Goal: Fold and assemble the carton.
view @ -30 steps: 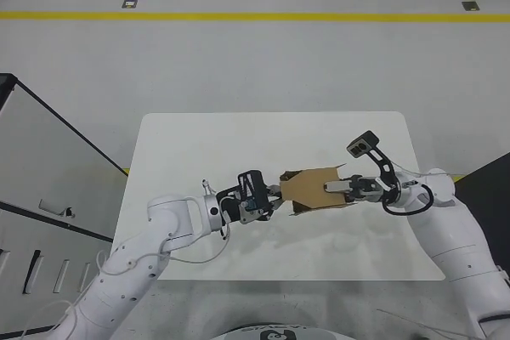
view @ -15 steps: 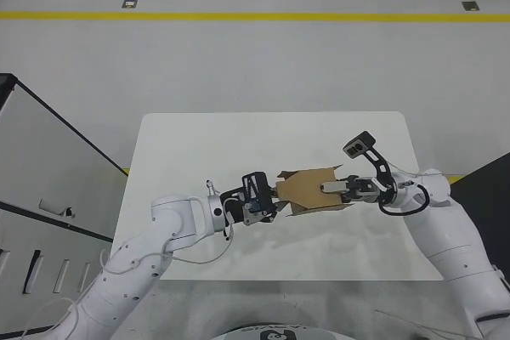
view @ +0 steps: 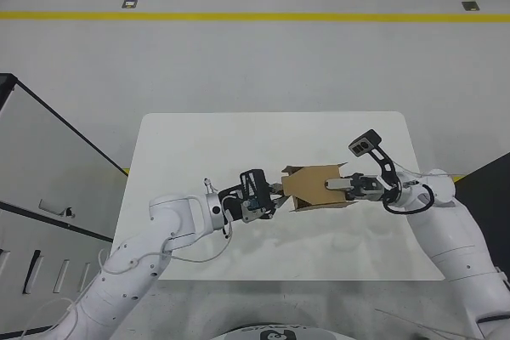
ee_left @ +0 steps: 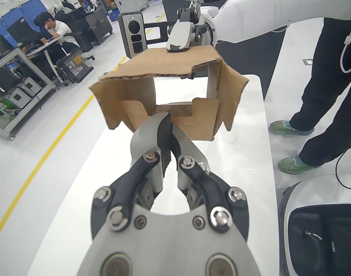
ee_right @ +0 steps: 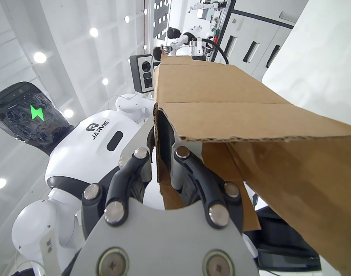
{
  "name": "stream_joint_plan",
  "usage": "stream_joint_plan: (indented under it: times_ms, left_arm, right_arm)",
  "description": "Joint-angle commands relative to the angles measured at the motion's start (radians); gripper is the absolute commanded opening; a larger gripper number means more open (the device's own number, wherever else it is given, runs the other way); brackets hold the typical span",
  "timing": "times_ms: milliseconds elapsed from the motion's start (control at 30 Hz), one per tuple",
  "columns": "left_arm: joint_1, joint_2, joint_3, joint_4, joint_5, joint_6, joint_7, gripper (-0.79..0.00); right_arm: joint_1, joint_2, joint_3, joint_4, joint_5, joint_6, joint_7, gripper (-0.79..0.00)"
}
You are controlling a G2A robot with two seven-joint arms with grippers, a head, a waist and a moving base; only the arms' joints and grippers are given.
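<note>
Cardboard flap at the left end sits by the shut, empty left gripper point(ee_left: 165, 123); the right gripper point(ee_right: 161, 156) pinches the right-end wall. The carton point(view: 313, 185) hangs open over the table point(view: 238, 144) middle; squaring it likely wants firm grips, gentle inward pressure.

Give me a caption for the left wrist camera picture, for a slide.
Left gripper sits shut and empty in front of the open carton's lower flap over the table while the right gripper clamps its top panel.
</note>
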Motion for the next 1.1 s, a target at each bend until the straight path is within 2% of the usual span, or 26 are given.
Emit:
stream_joint_plan:
  times_ms: [0,800,1067]
  left_arm:
    - [0.000,0.000,0.000,-0.002,0.000,0.002,0.000,-0.785]
    - [-0.009,-0.006,0.041,-0.012,0.010,0.005,-0.009,-0.785]
    - [0.007,0.001,0.000,-0.022,0.006,0.013,-0.002,-0.785]
  right_arm:
    - [-0.002,0.000,0.003,0.000,0.001,0.000,0.000,-0.785]
    - [-0.013,-0.015,-0.008,-0.014,0.005,-0.004,-0.004,-0.785]
    - [-0.017,-0.015,0.010,-0.008,0.004,-0.003,-0.003,-0.785]
